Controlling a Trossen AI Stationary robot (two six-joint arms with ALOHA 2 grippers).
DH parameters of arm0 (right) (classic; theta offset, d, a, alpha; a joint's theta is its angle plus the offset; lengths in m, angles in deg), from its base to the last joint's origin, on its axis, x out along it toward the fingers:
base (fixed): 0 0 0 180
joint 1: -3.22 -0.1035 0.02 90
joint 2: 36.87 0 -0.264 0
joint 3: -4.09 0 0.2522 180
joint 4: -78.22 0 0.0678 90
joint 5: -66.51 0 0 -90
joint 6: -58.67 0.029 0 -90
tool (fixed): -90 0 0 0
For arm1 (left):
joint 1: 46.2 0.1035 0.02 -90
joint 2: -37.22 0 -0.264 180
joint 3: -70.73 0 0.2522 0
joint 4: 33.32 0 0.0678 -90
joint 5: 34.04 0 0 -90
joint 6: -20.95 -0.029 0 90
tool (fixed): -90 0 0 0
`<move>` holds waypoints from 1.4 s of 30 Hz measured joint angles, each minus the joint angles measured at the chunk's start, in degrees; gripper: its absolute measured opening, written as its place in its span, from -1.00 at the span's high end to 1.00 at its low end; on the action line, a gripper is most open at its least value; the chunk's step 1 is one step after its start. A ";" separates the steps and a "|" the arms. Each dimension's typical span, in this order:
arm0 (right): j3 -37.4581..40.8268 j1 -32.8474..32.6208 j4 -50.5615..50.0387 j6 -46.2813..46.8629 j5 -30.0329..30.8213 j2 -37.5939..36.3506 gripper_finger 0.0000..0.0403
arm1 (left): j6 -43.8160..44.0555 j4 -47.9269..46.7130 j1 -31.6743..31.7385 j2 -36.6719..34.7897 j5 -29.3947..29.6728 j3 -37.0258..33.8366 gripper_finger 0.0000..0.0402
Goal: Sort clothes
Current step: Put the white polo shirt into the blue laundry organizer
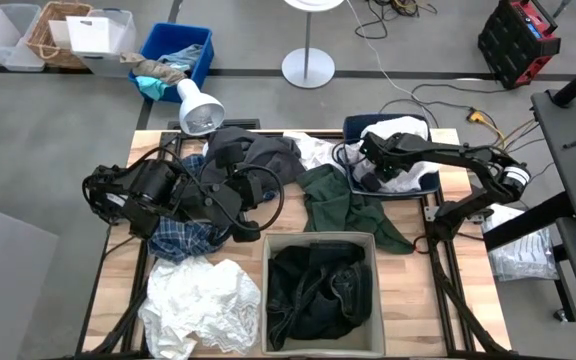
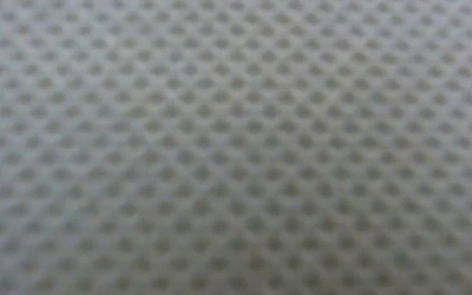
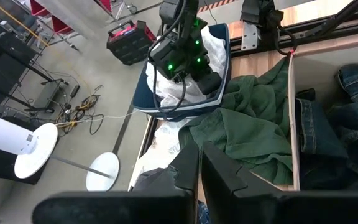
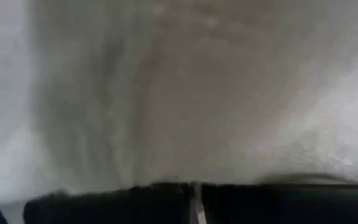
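Right gripper [image 1: 368, 150], closed and empty, presses into crumpled white clothes [image 1: 393, 135] in the navy bin [image 1: 433, 181]; left gripper [image 1: 253, 190], closed, hovers above the clothes. One dark green garment [image 1: 343, 205] and one plaid shirt [image 1: 183, 240] sprawl on the table [image 1: 408, 300].

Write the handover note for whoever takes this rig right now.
Left pincer: shut, empty, above the clothes at the table's left.
Right pincer: shut, down in the navy bin against white fabric; whether it grips any is unclear.
Done: dark denim sits in the beige bin.
Left on the table: white garment, plaid shirt, grey garment, green garment.
Low camera is blocked by mesh fabric.
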 joint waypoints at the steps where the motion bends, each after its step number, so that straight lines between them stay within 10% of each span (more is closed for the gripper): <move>1: -0.32 -0.01 -1.07 0.05 0.30 -0.17 0.94 | 0.03 0.01 -0.02 0.00 0.00 0.00 1.00; 21: -21.56 -0.35 -21.62 0.83 3.39 -8.84 0.11 | 0.07 0.01 -0.02 -0.02 0.00 0.00 1.00; 33: -10.23 3.33 14.52 -0.60 13.25 -8.90 0.88 | 0.12 0.01 -0.01 -0.01 0.00 -0.02 1.00; 42: 4.74 3.39 30.74 4.29 11.79 -7.84 0.95 | 0.31 0.01 0.00 0.00 0.00 0.00 1.00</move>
